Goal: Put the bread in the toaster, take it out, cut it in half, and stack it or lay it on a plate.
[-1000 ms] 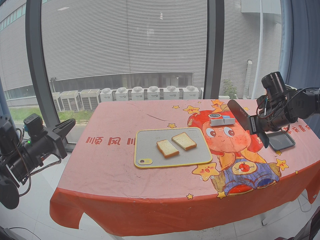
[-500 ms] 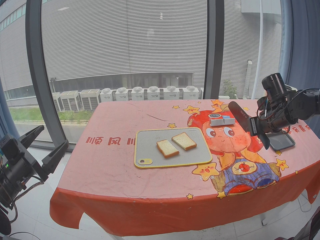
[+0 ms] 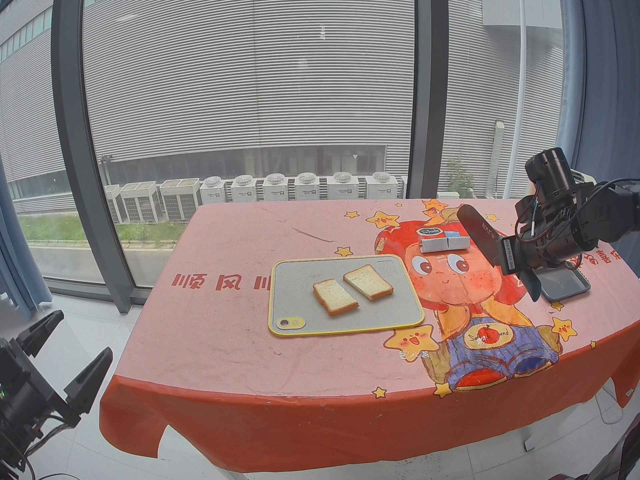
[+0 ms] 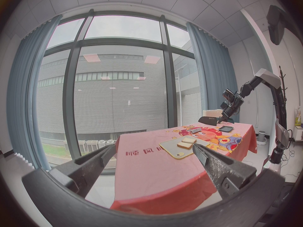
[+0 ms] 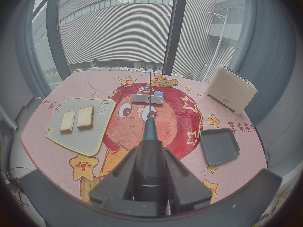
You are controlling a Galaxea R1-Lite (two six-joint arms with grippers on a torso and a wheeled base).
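right gripper (image 5: 150, 148) jaws clamped on the knife (image 3: 481, 234) handle; left gripper (image 4: 153, 147) jaws wide apart, empty.

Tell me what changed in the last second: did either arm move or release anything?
The left end effector moved lower and toward the table's front, off the table's left side, open and empty throughout. The right end effector barely shifted and stays shut on the knife. Nothing was grasped or released. The bread halves and the cutting board stayed put.
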